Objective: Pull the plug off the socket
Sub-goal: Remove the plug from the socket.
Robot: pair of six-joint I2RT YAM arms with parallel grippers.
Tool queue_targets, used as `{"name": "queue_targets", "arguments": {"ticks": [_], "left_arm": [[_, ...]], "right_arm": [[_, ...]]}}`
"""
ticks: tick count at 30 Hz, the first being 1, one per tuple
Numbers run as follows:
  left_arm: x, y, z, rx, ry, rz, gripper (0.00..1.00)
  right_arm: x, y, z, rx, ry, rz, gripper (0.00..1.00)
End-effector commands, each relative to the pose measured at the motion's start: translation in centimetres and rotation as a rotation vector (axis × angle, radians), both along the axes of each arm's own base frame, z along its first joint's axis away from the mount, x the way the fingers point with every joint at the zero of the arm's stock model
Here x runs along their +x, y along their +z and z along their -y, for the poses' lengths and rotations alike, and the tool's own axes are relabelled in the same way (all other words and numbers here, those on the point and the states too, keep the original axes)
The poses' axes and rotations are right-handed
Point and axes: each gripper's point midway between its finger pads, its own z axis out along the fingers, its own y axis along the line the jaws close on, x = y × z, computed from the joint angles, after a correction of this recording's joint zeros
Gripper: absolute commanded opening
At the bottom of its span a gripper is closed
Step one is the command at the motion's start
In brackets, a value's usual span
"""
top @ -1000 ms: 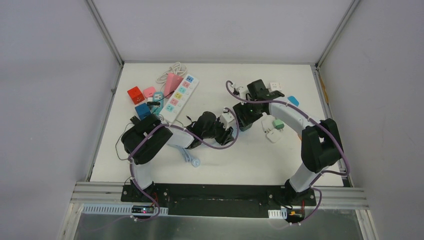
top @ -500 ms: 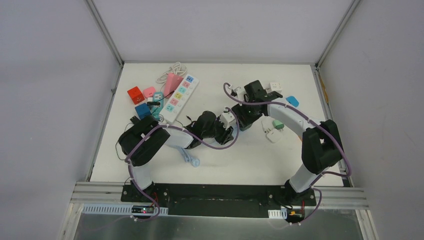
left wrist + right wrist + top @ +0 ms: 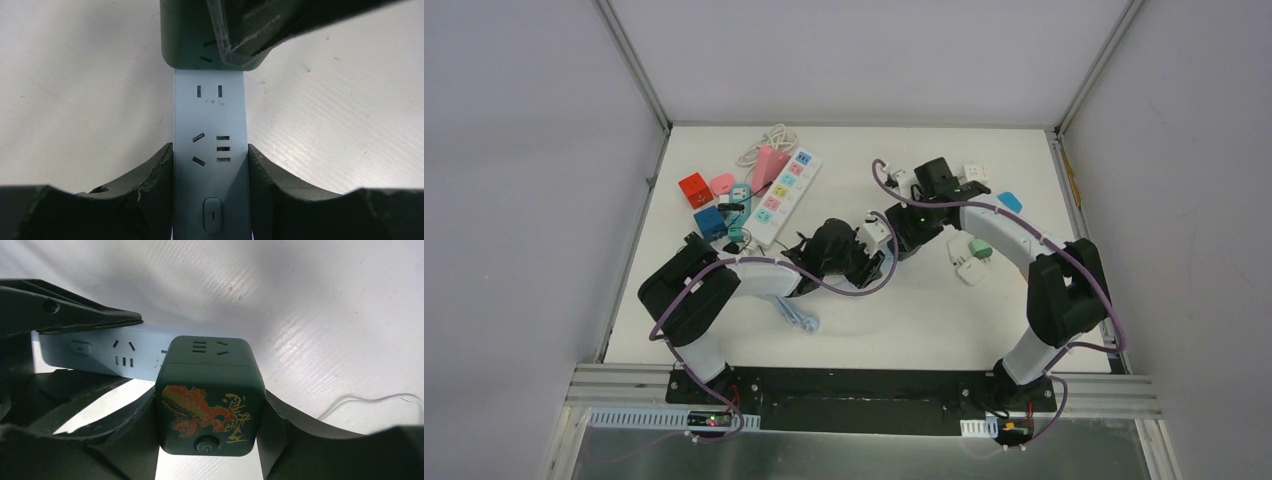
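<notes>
We see, from the left wrist, the left gripper closed around a short pale socket strip. Its two dark fingers press the strip's long sides near the end that bears the switch. The strip is held tilted above the white table, with several outlets facing up.

At the strip's far end sits the plug, a dark green cube with a red and gold dragon design and a round button on the face towards the right wrist camera. We see the right gripper clamped on this cube, one finger on each side. The cube's base meets the strip's end. We cannot see the pins, so we cannot tell how deeply they are seated.

From above, the two grippers meet near the middle of the table. The left gripper reaches in from the left and the right gripper from the right. A little of the strip shows white between them. The plug is hidden under the right gripper in this view.

A long power strip with coloured outlets lies well apart at the far left. A red cube and a blue cube lie beside it.
</notes>
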Motion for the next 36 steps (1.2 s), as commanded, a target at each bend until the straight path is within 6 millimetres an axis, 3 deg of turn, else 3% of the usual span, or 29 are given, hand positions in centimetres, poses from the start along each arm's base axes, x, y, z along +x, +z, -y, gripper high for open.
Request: {"name": "queue_targets", "arguments": {"ticks": [1,4,9,13,17,21,26,30,36], "left_arm": [[-0.8,-1.9,-2.6,0.091,0.021,-0.049,0.00],[-1.2,-1.7,-1.7,0.047,-0.005,-0.068,0.00],[-1.1,-0.7,-0.2,-0.011,-0.025,-0.094,0.00],[-0.8,0.5,0.1,-0.040,-0.026,-0.071,0.00],[-0.9,2.7,0.1,-0.112,-0.006,-0.047,0.26],[-1.0,4.1,-0.1,-0.135,-0.013,-0.011,0.56],[-1.8,6.5,-0.6,-0.236,-0.019,0.043,0.85],[-2.0,9.2,-1.7,-0.333,0.018,0.050,0.99],[-2.2,11.9,-4.1,-0.497,0.132,-0.073,0.99]], "right_arm": [[-1.9,4.2,0.2,0.309,0.071,-0.150,0.00],[-2.9,4.8,-0.8,0.396,0.102,-0.205,0.00],[-3.4,2.8,-2.5,0.190,0.168,-0.099,0.00],[-2.8,1.8,-1.9,0.149,0.126,-0.110,0.00],[-2.0,1.2,-0.1,0.137,0.076,-0.126,0.00],[-2.3,1.5,-0.3,0.149,0.096,-0.125,0.00],[-2.9,1.4,-0.6,0.160,0.140,-0.134,0.00],[-3.3,1.3,-1.0,0.150,0.198,-0.107,0.00],[-3.5,1.9,-1.5,0.179,0.278,-0.027,0.00]]}}
